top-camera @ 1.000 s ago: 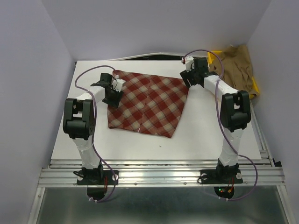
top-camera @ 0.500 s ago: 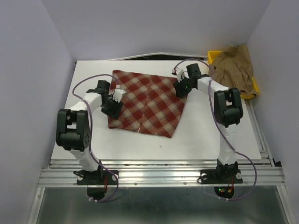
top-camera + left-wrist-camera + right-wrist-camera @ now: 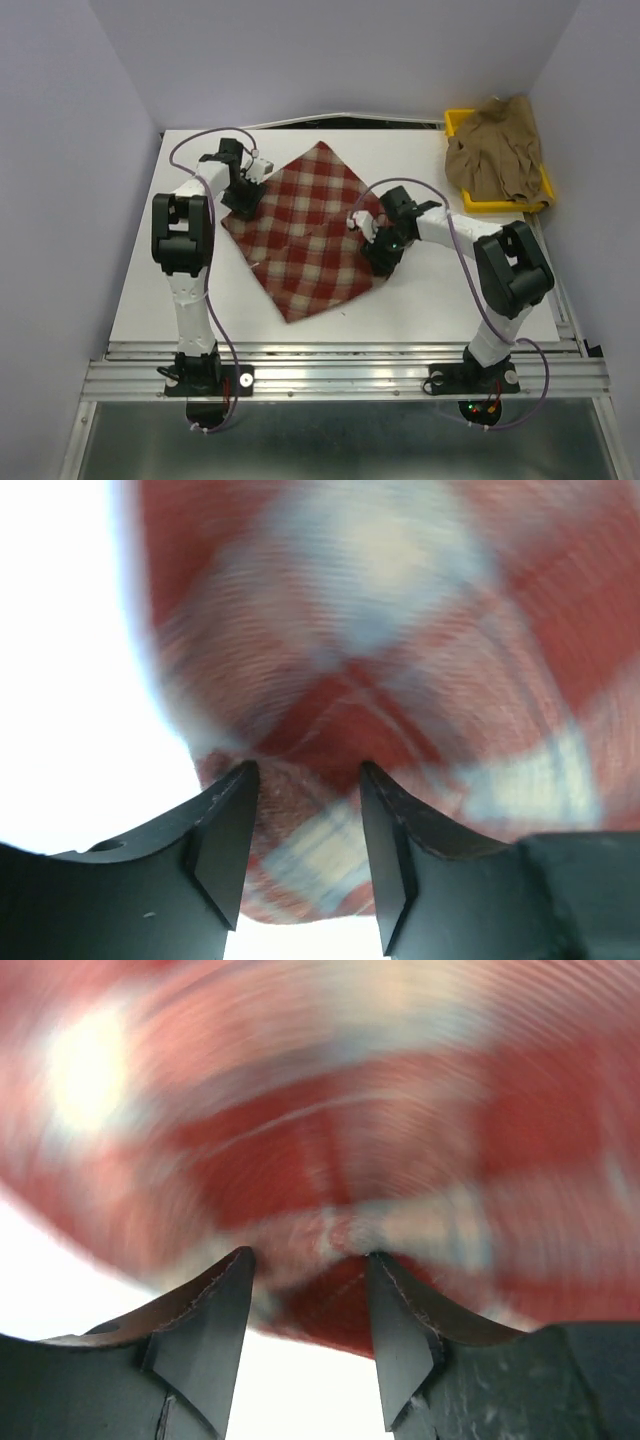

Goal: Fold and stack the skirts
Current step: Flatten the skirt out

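The red-and-cream plaid skirt (image 3: 300, 230) lies flat on the white table, turned like a diamond. My left gripper (image 3: 242, 195) is at its left corner, with its jaws part open over a fold of the plaid fabric (image 3: 400, 630), seen between the fingertips of the gripper (image 3: 305, 775). My right gripper (image 3: 378, 250) is at the skirt's right corner, with its jaws likewise part open over the plaid fabric (image 3: 350, 1110) at the edge (image 3: 310, 1260). The tan-brown skirt (image 3: 495, 150) lies crumpled in the yellow tray (image 3: 458, 122) at the back right.
The white table (image 3: 180, 300) has purple walls to the left, back and right. The yellow tray stands at the back right corner. The aluminium rail (image 3: 340, 375) with both arm bases runs along the near edge.
Both grippers have moved with the plaid skirt. The right gripper swung toward the front, the left one toward the back, and the skirt turned from a trapezoid lay to a diamond.
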Robot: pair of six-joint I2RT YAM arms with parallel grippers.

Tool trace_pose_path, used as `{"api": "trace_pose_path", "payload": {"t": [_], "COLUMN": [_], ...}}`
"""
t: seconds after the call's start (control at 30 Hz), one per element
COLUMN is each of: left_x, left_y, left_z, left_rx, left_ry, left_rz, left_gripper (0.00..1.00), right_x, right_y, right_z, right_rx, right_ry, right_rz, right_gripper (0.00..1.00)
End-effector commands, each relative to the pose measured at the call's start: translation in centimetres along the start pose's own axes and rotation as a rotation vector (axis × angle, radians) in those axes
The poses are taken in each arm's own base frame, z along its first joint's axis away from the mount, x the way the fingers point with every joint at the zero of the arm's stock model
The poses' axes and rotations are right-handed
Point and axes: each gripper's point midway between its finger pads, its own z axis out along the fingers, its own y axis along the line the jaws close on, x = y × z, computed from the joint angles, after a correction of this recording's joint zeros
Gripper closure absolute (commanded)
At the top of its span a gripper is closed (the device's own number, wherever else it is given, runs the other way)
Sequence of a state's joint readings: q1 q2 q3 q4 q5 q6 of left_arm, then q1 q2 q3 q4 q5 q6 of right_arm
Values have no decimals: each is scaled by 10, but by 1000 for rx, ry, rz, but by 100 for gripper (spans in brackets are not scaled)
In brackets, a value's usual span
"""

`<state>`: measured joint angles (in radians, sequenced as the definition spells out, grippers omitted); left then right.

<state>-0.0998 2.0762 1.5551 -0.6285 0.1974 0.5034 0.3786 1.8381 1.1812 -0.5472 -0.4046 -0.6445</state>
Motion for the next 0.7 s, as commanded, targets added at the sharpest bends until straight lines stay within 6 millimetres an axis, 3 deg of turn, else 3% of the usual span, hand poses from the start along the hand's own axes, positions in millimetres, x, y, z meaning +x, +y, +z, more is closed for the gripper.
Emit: {"api": "trace_pose_path", "payload": {"t": [0.0,0.03,0.1,0.13,0.2,0.3,0.37,0.4,0.43,0.47,0.67], "left_x": [-55,-77,-91,-100,-103,-99,-77,-70,-55,-45,19], "left_y": [23,25,23,22,17,6,-7,-13,-23,-29,-69], "left_z": [13,-2,-15,-31,-45,-79,-73,-73,-71,-69,-46], "left_rx": [-9,-4,7,3,11,6,39,53,81,96,192], "left_ry": [-102,-158,-201,-242,-270,-333,-298,-289,-272,-258,-148], "left_rz": [-11,0,13,23,38,76,72,76,83,85,131], "left_gripper": [41,40,37,36,34,34,34,34,34,34,39], "right_x": [20,12,-19,-33,-54,-93,-98,-99,-102,-97,-77], "right_y": [141,165,184,185,173,127,99,75,67,50,31], "right_z": [-20,-26,-44,-52,-57,-61,-51,-45,-40,-24,16], "right_rx": [-383,-443,-524,-519,-461,-306,-213,-129,-103,-69,-57], "right_ry": [85,69,-39,-77,-110,-199,-202,-203,-199,-169,-90], "right_rz": [-73,-82,-64,-53,-75,-61,-58,-50,-40,-19,7], "right_gripper": [45,41,39,38,39,39,40,40,40,40,42]}}
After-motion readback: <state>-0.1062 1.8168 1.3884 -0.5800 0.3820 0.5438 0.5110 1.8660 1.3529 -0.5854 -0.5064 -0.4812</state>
